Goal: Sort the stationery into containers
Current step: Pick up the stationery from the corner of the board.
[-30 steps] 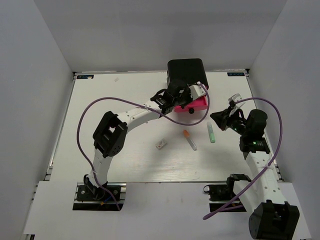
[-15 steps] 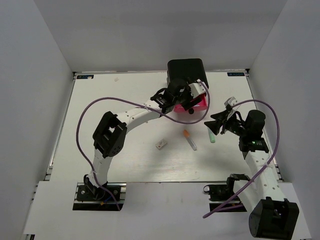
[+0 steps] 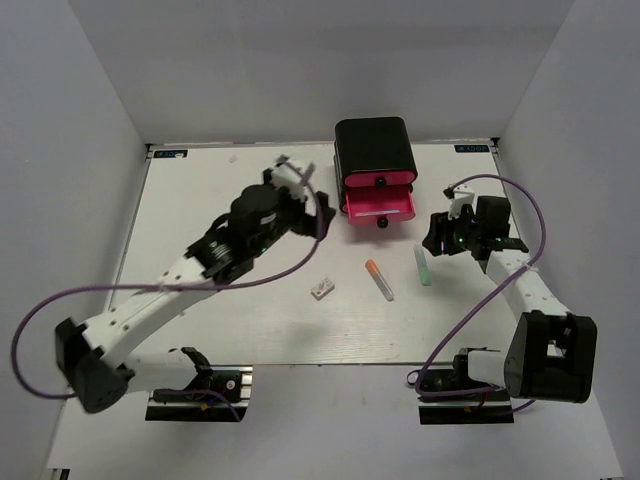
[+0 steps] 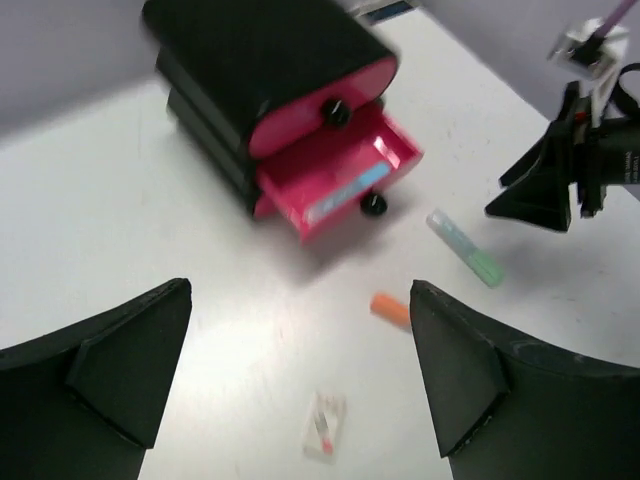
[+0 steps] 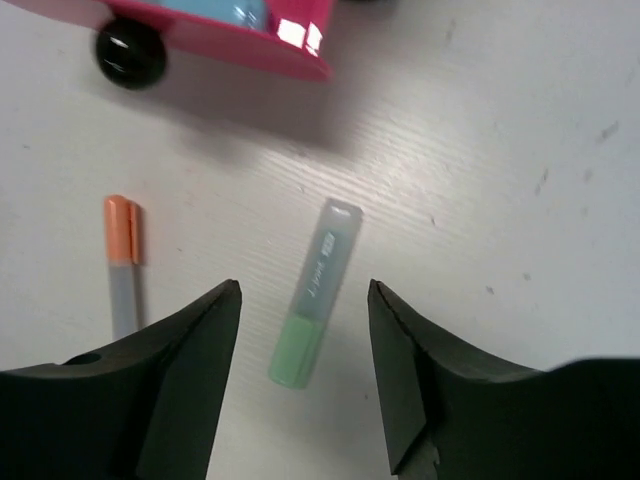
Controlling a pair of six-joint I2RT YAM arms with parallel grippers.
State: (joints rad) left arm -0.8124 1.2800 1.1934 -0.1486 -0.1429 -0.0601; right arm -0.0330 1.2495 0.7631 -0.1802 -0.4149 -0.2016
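**Marker pick-up, seen from above and from both wrists.** The right gripper (image 5: 303, 290), jaws wide and empty, hovers over the pale green marker (image 4: 463, 247). The marker lies on the table (image 3: 200, 200) in front of the black cabinet (image 3: 374, 150), toward its right side. It looks light, stiff and smooth, so it is likely to roll; grasp it across mid-barrel. The left gripper (image 4: 300, 292), also wide and empty, stands left of the cabinet. One pink drawer (image 3: 380, 205) is open and apparently holds a light blue pen (image 4: 345, 193). An orange-capped pen (image 3: 379, 280) and a small white block (image 3: 322, 289) lie farther in front of the cabinet, clear of the marker.
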